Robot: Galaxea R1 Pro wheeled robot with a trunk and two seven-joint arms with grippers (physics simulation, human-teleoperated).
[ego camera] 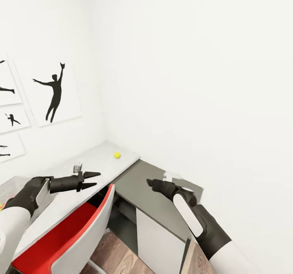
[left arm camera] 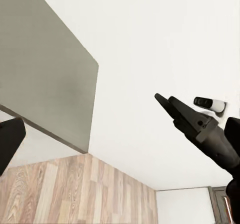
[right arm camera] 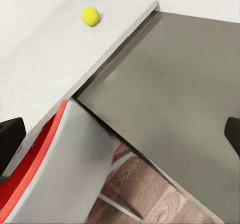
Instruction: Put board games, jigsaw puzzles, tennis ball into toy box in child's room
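Nearest the robot, a red-seated chair (ego camera: 69, 233) with a pale grey back is tucked against the white worktop (ego camera: 93, 160), its backrest edge close to the worktop's front. Above the worktop's near part hangs the left gripper (ego camera: 92, 180), its two dark fingers spread apart with nothing between them. The small grey object (ego camera: 77, 168) just behind it is its wrist camera. At the left edge of the head view, a bit of bright colour (ego camera: 3, 204) shows past the left arm, perhaps one of the toys, though too little of it shows to say.

To the right, the right gripper (ego camera: 151, 183) hovers over the dark grey top of a low cabinet (ego camera: 154, 192) that adjoins the worktop's end. In its wrist view its fingertips (right arm camera: 11, 136) sit at opposite edges, so it is open and empty.

Farther back, the tennis ball (ego camera: 117, 155) lies alone on the worktop near the corner of the room, well apart from both grippers. On the left wall hang white prints with black baseball player silhouettes (ego camera: 55, 93).
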